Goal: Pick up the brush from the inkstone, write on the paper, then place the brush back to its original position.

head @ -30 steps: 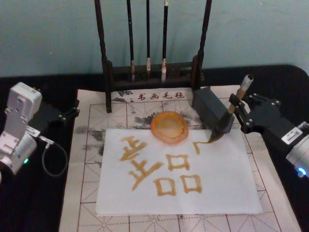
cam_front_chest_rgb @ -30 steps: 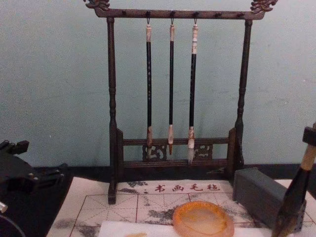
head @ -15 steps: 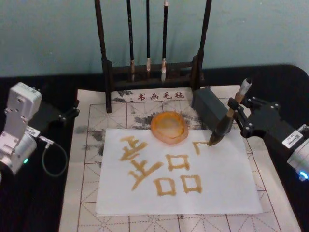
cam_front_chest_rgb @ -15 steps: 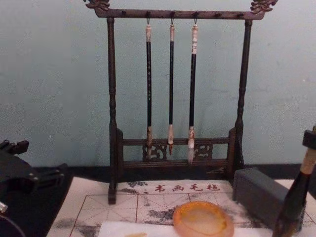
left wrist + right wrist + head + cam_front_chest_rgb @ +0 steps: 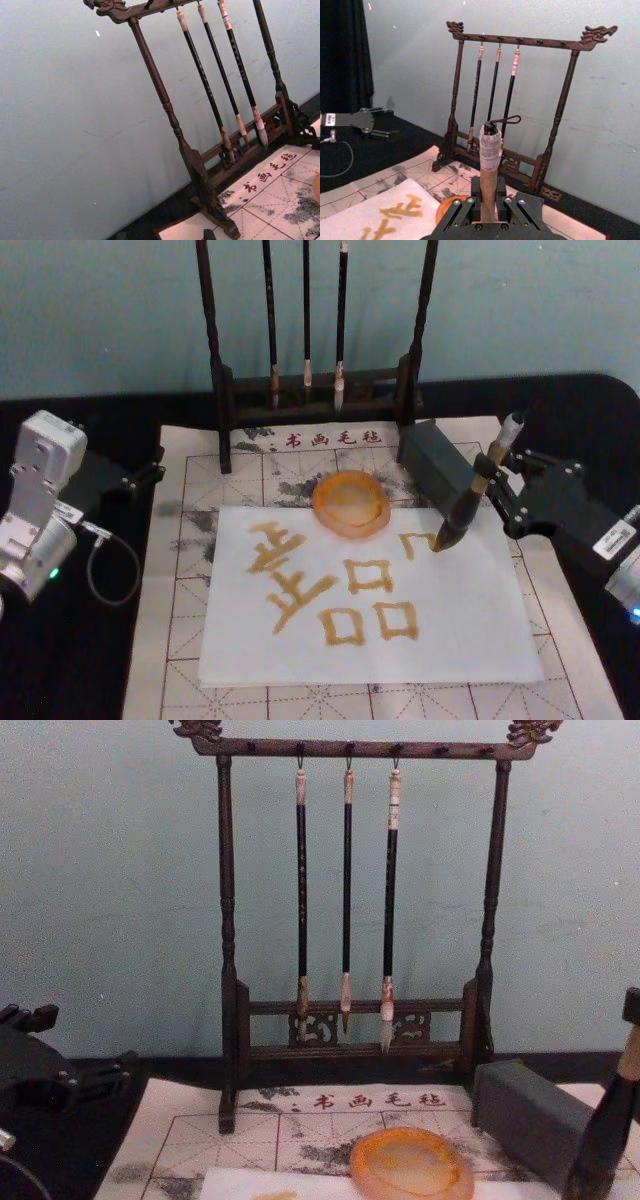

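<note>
Right tool (image 5: 496, 473) is pinching the brush (image 5: 461, 510) on its tan wooden handle, just above the fat black part. The brush leans with its cap toward the far right and its tip down at the far right corner of the paper (image 5: 470, 625), right of the inkstone (image 5: 350, 503). The handle looks stiff and light, so that grip spot seems fine. The bristles are the soft bit, and I'd guess they splay under any extra pressure. The paper looks thin and could drag. Left tool (image 5: 135, 480) sits idle at the left.
</note>
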Available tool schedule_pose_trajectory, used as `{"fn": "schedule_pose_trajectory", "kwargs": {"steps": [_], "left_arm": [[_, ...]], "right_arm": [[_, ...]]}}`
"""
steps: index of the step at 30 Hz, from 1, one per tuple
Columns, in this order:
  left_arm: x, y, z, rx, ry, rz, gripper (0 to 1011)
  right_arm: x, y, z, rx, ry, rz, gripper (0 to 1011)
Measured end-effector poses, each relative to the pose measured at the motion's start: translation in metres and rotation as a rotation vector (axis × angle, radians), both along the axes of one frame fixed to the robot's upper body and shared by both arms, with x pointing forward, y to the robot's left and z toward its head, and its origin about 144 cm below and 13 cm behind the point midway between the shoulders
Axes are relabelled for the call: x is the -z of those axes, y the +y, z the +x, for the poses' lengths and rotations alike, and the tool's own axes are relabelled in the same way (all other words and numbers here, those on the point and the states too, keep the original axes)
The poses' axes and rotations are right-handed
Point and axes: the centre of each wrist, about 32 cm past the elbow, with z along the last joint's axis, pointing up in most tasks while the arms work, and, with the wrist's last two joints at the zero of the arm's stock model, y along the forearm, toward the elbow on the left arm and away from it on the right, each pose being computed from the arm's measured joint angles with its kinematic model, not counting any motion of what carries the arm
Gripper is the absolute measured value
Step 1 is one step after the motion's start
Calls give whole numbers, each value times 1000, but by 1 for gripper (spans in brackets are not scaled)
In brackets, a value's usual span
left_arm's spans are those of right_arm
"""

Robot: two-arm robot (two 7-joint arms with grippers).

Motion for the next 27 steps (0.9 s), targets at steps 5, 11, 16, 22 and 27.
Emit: {"fn": "schedule_pose_trajectory", "kwargs": {"steps": [5,11,16,22,27], "left_arm": [[0,0,0,0,0,0,1001],[0,0,0,0,0,0,1001],[0,0,0,0,0,0,1001],[0,0,0,0,0,0,1001],[0,0,0,0,0,0,1001]], "right_arm": [[-1,-1,-3,-13,-3,-9,198],[-2,-4,-5,-25,-7,-17,198],[-5,-5,-5,-20,-22,-9,198],[-13,-7,-3,-8,-52,22,198],[-19,-5,4,14,-71,76,198]]}}
